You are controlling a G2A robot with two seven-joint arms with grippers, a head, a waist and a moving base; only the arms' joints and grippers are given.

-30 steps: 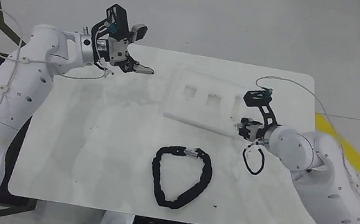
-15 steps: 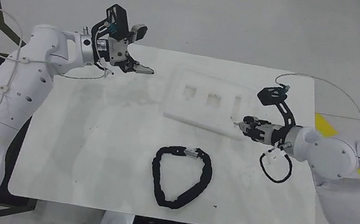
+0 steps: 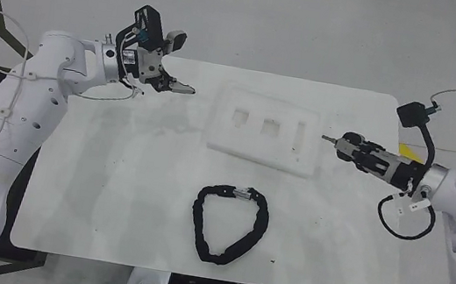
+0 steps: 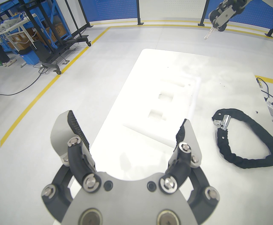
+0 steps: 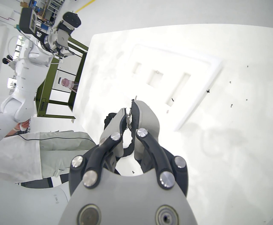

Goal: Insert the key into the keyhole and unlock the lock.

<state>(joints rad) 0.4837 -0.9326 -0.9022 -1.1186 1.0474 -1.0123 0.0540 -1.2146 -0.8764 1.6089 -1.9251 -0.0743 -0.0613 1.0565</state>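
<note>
The right jaws are pinching the key (image 3: 327, 140) above the desk (image 3: 113, 196), toward its right edge; the left jaws are gaping wide, empty, at its far left corner. The lock (image 3: 229, 225) is lying near the front edge.

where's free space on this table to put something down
Biggest bare patch: the left half of the table, between the left gripper, foam tray and chain lock. Also bare: the near right corner beside the lock. Crowded right of the tray, where the right gripper holds the key.
</note>
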